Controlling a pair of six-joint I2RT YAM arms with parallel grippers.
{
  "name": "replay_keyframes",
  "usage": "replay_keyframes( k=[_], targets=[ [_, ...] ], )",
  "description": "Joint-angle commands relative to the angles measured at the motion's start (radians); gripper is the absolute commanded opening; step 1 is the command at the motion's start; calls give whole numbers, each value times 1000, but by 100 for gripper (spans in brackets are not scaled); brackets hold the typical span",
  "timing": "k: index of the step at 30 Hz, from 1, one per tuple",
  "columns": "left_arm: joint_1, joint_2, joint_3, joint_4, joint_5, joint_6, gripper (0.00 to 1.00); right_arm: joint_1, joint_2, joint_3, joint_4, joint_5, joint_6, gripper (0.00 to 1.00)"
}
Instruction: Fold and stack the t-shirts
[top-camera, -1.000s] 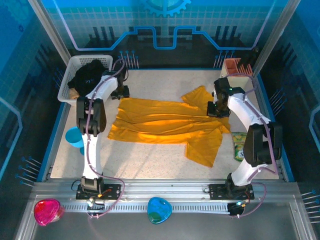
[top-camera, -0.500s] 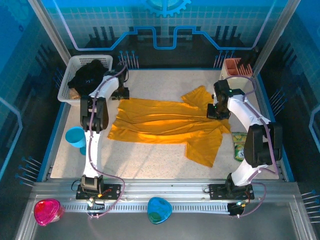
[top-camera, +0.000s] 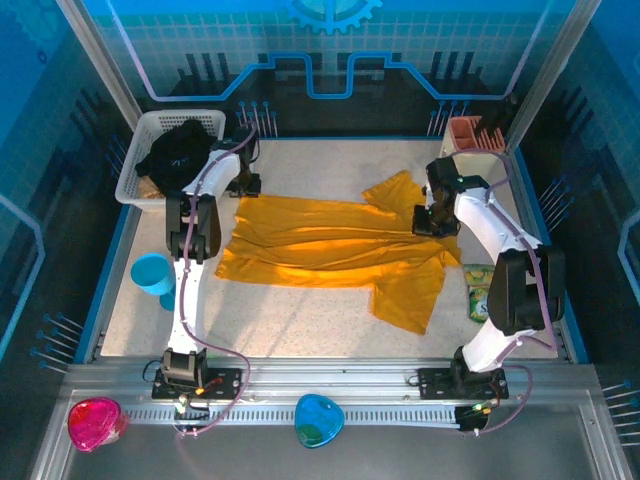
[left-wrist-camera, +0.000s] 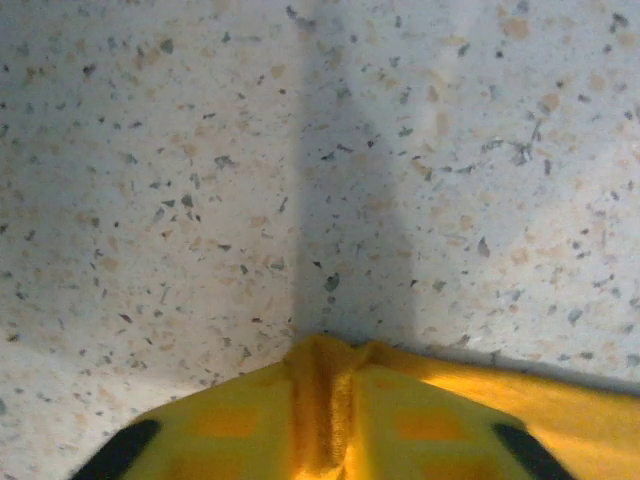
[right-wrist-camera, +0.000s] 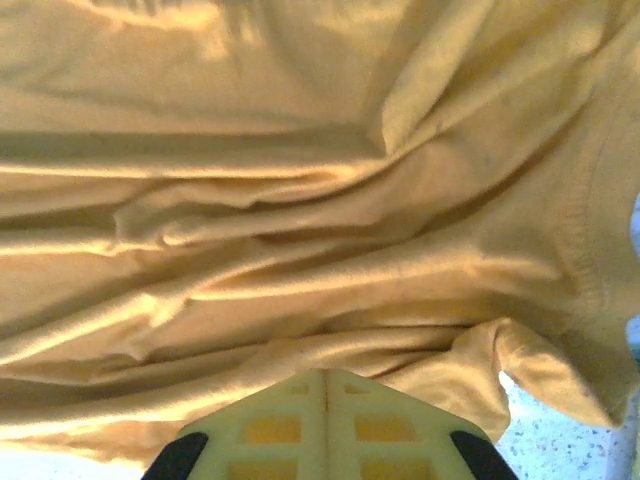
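The left hand (left-wrist-camera: 326, 365) is closing on a raised fold at the edge of the golden-yellow t-shirt (top-camera: 320, 245), which spreads rightward from it over the table (top-camera: 300, 320). The right hand (right-wrist-camera: 325, 390), fingers together, is above the shirt's opposite end. The black t-shirt (top-camera: 178, 150) lies in the basket (top-camera: 128, 192) just beside the left hand.
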Motion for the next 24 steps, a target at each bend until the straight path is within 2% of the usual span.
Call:
replay_keyframes(
  k=[1, 2, 6, 10, 18, 21, 24],
  targets=[
    [4, -11, -61, -27, 46, -20, 5, 10, 71, 128, -23, 36, -29, 16],
    [1, -22, -73, -22, 53, -28, 0, 9, 105, 175, -25, 46, -42, 23],
    [-14, -88, -123, 11, 54, -44, 0, 7, 272, 349, -42, 73, -93, 40],
    [-29, -156, -158, 23, 37, -51, 0, 1, 484, 566, -89, 74, -122, 43],
    [-35, -248, -218, 47, 35, -66, 0, 1, 845, 968, -252, 81, -135, 37],
    [-36, -264, -234, 53, 37, -71, 0, 1, 896, 1004, -264, 69, -117, 30],
    [-38, -286, -255, 60, 48, -82, 0, 3, 904, 975, -269, 60, -88, 16]
  ],
)
